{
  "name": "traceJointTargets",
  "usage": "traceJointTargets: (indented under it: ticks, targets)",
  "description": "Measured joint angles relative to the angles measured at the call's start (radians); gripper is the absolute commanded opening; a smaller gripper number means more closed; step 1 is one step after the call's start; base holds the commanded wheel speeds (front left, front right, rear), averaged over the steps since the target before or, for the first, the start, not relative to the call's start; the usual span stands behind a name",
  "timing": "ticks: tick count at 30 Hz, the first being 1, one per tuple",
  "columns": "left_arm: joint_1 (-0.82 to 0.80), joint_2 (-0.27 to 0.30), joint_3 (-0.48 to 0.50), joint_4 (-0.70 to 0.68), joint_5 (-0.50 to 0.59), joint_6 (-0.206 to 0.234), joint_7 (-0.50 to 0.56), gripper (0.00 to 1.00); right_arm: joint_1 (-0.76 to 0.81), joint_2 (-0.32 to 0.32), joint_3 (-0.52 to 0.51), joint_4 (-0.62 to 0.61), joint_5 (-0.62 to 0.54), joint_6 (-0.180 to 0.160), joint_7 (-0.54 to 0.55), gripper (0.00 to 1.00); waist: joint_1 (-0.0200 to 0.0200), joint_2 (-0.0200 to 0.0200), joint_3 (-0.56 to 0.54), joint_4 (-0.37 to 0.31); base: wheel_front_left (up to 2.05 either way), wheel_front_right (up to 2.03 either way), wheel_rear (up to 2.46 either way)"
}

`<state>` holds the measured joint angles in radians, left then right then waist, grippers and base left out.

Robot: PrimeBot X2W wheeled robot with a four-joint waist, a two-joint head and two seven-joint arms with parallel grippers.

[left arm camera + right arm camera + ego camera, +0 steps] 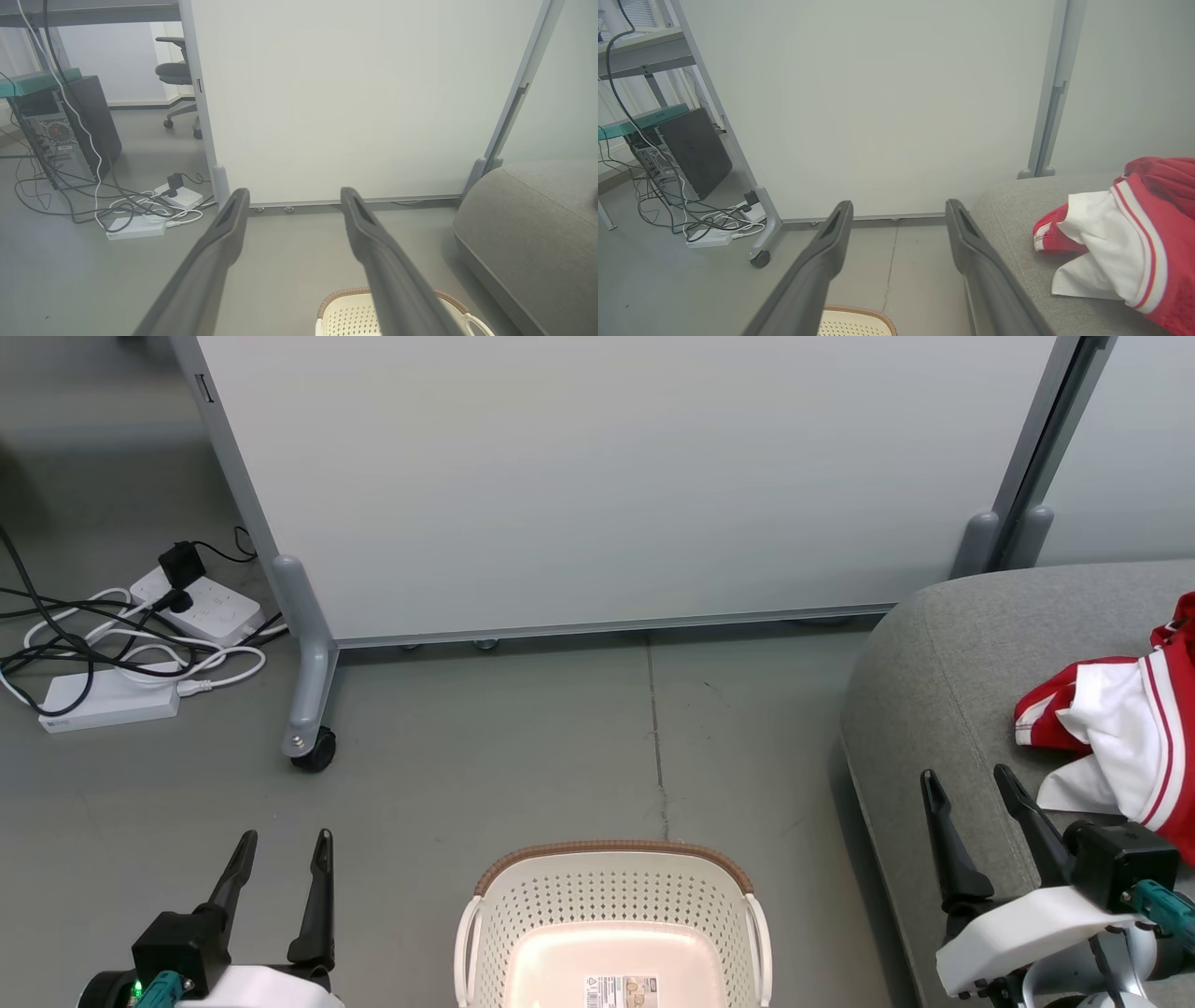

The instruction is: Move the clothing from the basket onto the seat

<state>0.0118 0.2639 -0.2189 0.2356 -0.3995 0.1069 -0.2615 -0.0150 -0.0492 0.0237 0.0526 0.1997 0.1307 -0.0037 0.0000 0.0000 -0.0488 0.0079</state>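
It looks like an office or lab workspace rather than a home. Pale partition panels [607, 476] on grey castered legs [313, 681] screen off a bare grey floor [513, 756]. Power strips [201, 602] lie in a tangle of cables [56, 635]. A desktop computer tower [60, 135] stands under a desk [644, 46], with a swivel office chair [175, 74] beyond. A grey sofa [962, 663] sits at the right.

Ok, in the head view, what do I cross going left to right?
Power strips with cables → left claw, open → basket → right claw, open → clothing, lying on the seat.
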Motion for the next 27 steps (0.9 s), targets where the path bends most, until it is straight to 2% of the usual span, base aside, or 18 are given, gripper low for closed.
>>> traceJointTargets:
  ticks: [7,8,12,27]
  targets:
    - [-0.002,0.000,-0.003,0.007,-0.006,0.002,0.000,1.00,0.000,0.000,0.002,-0.005,0.000,0.000,0.003,1.00,0.0000,0.0000,0.004,0.003,0.00,0.00,0.00]
    - [0.002,-0.002,-0.004,0.012,-0.006,0.001,0.000,0.00,0.002,0.002,0.003,0.001,0.000,0.000,0.003,0.00,0.0000,0.0000,0.004,0.003,0.00,0.00,0.00]
    - [0.026,-0.028,-0.010,0.045,-0.016,-0.001,0.014,0.00,0.025,0.012,0.007,0.040,0.013,0.000,0.005,0.00,0.0000,0.0000,0.005,0.003,0.00,0.00,0.00]
    - [-0.043,-0.059,0.092,0.096,-0.215,-0.044,0.105,0.00,-0.045,0.012,0.008,0.127,0.274,0.000,0.005,0.00,0.0000,0.0000,0.012,0.002,0.00,0.00,0.00]
